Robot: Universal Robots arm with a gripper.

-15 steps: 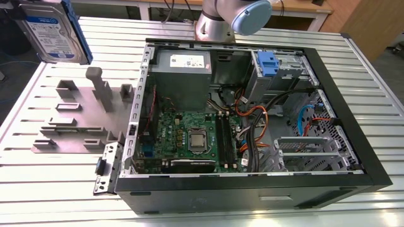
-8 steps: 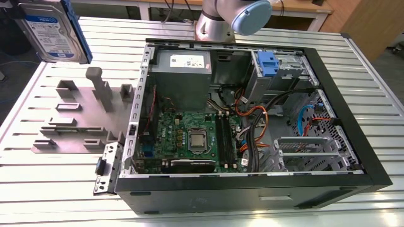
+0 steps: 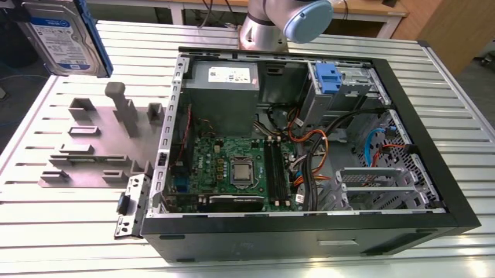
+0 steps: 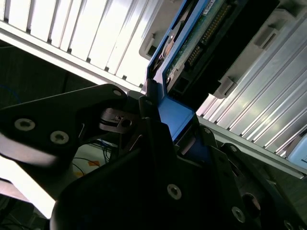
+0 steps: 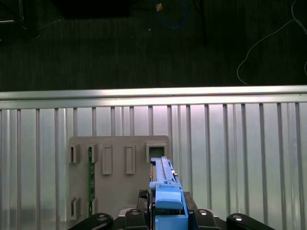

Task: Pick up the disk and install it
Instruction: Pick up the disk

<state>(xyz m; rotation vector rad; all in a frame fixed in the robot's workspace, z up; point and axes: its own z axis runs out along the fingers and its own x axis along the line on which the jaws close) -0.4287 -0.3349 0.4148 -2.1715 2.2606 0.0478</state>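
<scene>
The fingers (image 4: 154,125) are clenched on the disk (image 3: 60,33), held between them clear of the grey holder (image 5: 120,163) on the table (image 3: 464,87). Pick-up complete; installation outstanding, with the open computer case (image 3: 309,223) well apart from the fingers.

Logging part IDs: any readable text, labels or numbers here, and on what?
disk, blue-and-white label: print too small to read.
power-supply box, white sticker: print too small to read.
No text can be quoted from these views.
</scene>
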